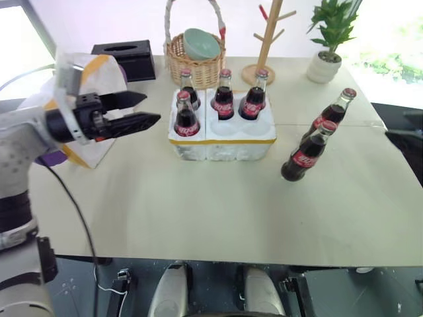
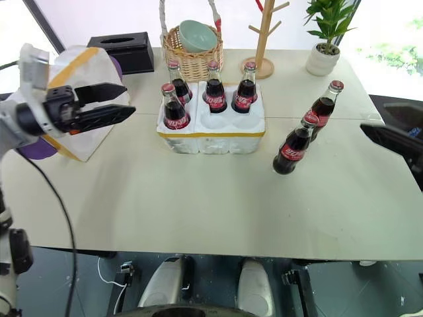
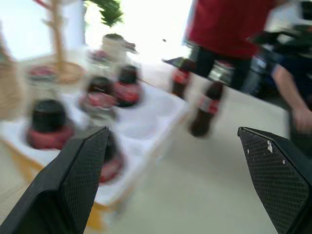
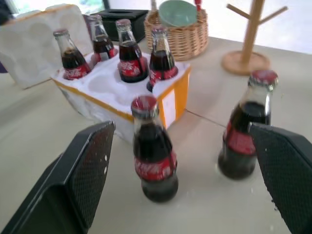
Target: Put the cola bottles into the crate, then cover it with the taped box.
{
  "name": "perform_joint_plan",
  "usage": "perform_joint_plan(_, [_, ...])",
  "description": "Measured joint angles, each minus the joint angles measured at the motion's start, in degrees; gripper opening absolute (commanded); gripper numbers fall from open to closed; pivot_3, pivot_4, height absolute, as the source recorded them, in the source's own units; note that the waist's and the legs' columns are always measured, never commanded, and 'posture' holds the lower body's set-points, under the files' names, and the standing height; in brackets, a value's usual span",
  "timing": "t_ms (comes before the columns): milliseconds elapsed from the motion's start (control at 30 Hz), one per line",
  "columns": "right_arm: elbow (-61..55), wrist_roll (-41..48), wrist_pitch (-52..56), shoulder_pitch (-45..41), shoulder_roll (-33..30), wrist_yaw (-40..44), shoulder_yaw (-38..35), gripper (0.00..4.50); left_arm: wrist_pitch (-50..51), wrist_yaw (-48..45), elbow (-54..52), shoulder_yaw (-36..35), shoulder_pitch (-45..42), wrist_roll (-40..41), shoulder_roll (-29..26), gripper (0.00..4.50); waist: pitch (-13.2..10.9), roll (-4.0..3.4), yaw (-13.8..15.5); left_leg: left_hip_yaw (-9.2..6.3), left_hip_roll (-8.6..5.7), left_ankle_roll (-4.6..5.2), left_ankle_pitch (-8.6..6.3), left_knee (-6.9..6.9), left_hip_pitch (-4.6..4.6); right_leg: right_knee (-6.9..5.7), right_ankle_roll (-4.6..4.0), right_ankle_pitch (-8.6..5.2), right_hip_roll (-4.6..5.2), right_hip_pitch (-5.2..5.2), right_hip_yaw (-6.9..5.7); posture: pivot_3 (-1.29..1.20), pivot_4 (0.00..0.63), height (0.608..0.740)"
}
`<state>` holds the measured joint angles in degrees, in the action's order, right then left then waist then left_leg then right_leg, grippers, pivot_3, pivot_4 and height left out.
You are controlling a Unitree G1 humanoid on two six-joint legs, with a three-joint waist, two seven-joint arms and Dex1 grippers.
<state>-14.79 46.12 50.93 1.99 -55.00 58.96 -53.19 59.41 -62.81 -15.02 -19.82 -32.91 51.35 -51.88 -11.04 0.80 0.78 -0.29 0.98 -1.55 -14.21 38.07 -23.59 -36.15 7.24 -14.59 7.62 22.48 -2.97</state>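
The crate (image 1: 223,146), white foam with a yellow tape band, stands at the table's middle with several cola bottles (image 1: 187,117) upright in its wells. Two more cola bottles (image 1: 308,153) (image 1: 332,112) stand on the table to its right. My left gripper (image 1: 153,108) hovers left of the crate, open and empty, pointing toward it. Behind that gripper stands the taped box (image 1: 99,71). My right gripper (image 4: 181,126) is open and empty at the table's right edge, facing the two loose bottles (image 4: 153,156) (image 4: 244,141).
Along the table's far side stand a black tissue box (image 1: 125,56), a wicker basket (image 1: 195,65) holding a green bowl, a wooden peg stand (image 1: 266,46) and a potted plant (image 1: 327,56). A person in a red top (image 3: 224,24) stands beyond the table.
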Motion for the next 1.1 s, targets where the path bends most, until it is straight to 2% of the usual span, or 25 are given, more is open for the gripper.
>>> perform_joint_plan(100, [-6.46,-0.88,-2.06,4.01,8.42,-5.71,0.41,4.50,0.05,-0.93,-5.13,1.94,4.15,1.49,-0.99,4.44,0.01,-0.02,-0.05,0.00,0.02,-0.01,-0.01,-0.05,0.16,0.08,-0.21,-0.13,-0.01,-0.12,0.04,0.00,0.150,0.736])
perform_joint_plan(200, [-13.56,-4.21,-6.71,6.39,18.80,-13.83,7.63,4.50,-2.56,0.62,-7.81,7.64,6.18,-0.92,0.90,4.44,0.05,-0.06,-0.10,0.05,0.01,0.00,-0.01,-0.06,0.15,0.05,-0.23,-0.13,-0.03,-0.05,0.18,0.00,0.150,0.736])
perform_joint_plan(300, [-15.46,-6.30,-9.15,5.75,22.72,-18.85,13.88,4.50,-4.93,2.95,-8.00,11.12,6.14,-3.25,3.65,4.44,0.05,-0.07,-0.09,0.11,-0.01,0.01,-0.01,-0.06,0.10,0.03,-0.14,-0.08,-0.04,0.03,0.25,0.00,0.150,0.736])
perform_joint_plan(533, [-9.21,-12.11,-15.77,-0.59,24.65,-24.75,23.45,4.50,-8.90,7.42,-7.27,15.88,4.46,-6.70,8.93,4.44,0.05,-0.07,-0.05,0.11,-0.01,0.04,-0.02,-0.12,0.10,0.04,-0.06,-0.03,-0.06,0.06,0.24,0.00,0.150,0.736])
perform_joint_plan(967, [1.20,-13.55,-19.78,-5.46,24.76,-23.49,31.52,4.50,-11.27,8.19,-6.20,17.52,3.56,-8.40,9.85,4.44,0.05,-0.07,-0.08,0.11,-0.01,0.06,-0.03,-0.15,0.10,0.04,-0.04,-0.03,-0.07,0.07,0.24,0.00,0.150,0.736])
perform_joint_plan(1100, [7.58,-15.36,-23.09,-9.43,25.91,-23.20,34.11,4.50,-11.49,8.33,-5.40,18.54,2.75,-8.82,10.70,4.44,0.04,-0.07,-0.21,0.12,-0.01,0.07,-0.03,-0.15,0.10,0.03,-0.04,-0.02,-0.07,0.09,0.24,0.00,0.150,0.736])
